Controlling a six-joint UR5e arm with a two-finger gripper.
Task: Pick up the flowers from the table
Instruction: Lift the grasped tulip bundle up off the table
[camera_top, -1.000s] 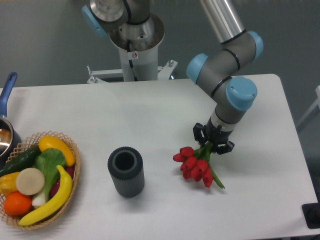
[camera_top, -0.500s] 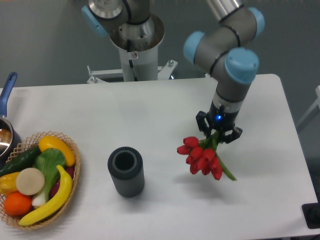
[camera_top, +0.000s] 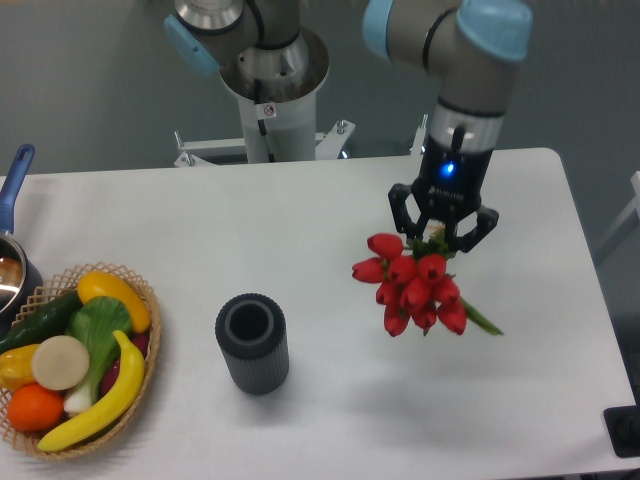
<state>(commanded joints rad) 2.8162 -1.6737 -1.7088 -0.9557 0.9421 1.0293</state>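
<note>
Tool (camera_top: 443, 232) grips flowers (camera_top: 416, 287) by the stems; bunch hangs above the counter (camera_top: 300, 220), right of the cup (camera_top: 252, 343). Advice: lift straight, slow, grip firm; buds swing.

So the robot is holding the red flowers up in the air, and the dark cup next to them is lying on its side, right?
Not quite. The gripper does hold the flowers up off the table, its jaws shut on the stems. But the dark cup stands upright, its open mouth facing up, as the camera view shows.
</note>
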